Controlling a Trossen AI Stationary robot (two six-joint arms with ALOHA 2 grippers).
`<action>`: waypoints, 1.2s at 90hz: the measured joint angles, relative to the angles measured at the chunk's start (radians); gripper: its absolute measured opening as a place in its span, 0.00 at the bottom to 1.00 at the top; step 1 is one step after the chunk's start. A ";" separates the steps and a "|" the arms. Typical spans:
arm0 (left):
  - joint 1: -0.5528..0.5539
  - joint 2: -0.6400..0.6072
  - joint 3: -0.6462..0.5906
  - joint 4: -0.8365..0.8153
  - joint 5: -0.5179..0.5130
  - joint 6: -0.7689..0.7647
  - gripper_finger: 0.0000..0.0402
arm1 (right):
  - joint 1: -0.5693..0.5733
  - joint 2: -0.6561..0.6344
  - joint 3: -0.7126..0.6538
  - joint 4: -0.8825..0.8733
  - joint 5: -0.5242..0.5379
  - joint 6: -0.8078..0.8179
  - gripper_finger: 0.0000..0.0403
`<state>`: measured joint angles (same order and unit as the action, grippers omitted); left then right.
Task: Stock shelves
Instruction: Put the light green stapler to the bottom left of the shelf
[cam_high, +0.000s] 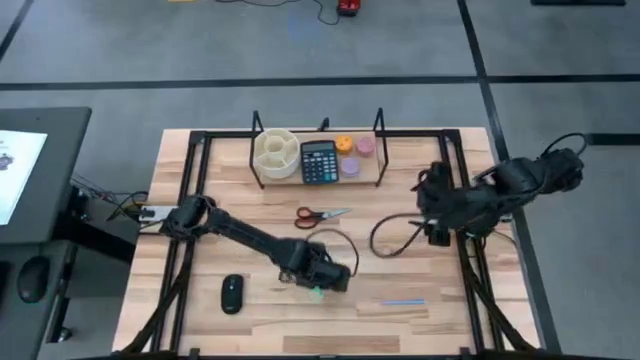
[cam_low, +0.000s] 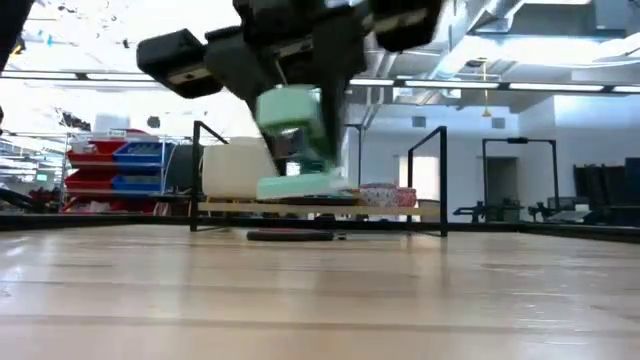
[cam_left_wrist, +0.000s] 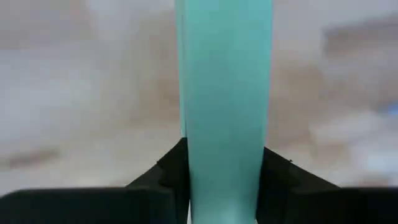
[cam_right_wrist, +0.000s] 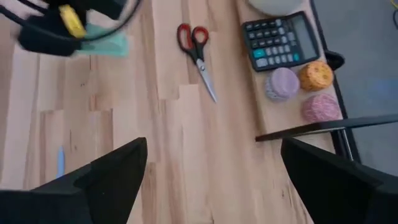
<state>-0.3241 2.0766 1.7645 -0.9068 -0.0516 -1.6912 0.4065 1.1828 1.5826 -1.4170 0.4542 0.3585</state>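
Nearest the front edge of the pale wooden bench (cam_high: 200, 315), the left gripper (cam_high: 322, 285) hangs just above the boards, its dark fingers (cam_left_wrist: 158, 180) closed on a mint-green, block-shaped object (cam_low: 298, 140) that stands upright between them; what the object is cannot be told. A thin blue pen (cam_high: 403, 301) lies to its right and a black computer mouse (cam_high: 232, 293) to its left, both well apart from it. Farther in, red-handled scissors (cam_high: 318, 214) lie flat at mid-bench. At the bench's right side the right gripper (cam_high: 437, 215) waits above the boards with its two dark fingers (cam_right_wrist: 115, 171) spread wide and nothing between them, a black cable (cam_high: 385, 240) looping beside it. At the far edge stands the low rack, a pale wooden plank with thin black metal uprights (cam_high: 368, 172). It carries a round cream divided organiser (cam_high: 275, 153), a dark calculator (cam_high: 319, 162) just beside it, and three small round balls in orange (cam_high: 345, 144), pink (cam_high: 366, 146) and lilac (cam_high: 350, 166), clustered near the rack's right end.
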 joint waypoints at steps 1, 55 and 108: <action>0.007 -0.004 0.000 -0.010 0.001 0.010 0.24 | -0.001 -0.006 0.000 0.000 0.001 0.003 0.89; 0.299 -0.190 -0.203 -0.257 0.092 0.387 0.24 | -0.028 -0.138 0.000 -0.004 0.019 0.106 0.89; 0.451 -0.408 -0.740 0.186 0.016 0.332 0.24 | -0.028 -0.134 0.000 0.008 0.034 0.106 0.89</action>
<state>0.1268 1.6688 1.0245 -0.7208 -0.0353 -1.3594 0.3786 1.0485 1.5826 -1.4094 0.4883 0.4641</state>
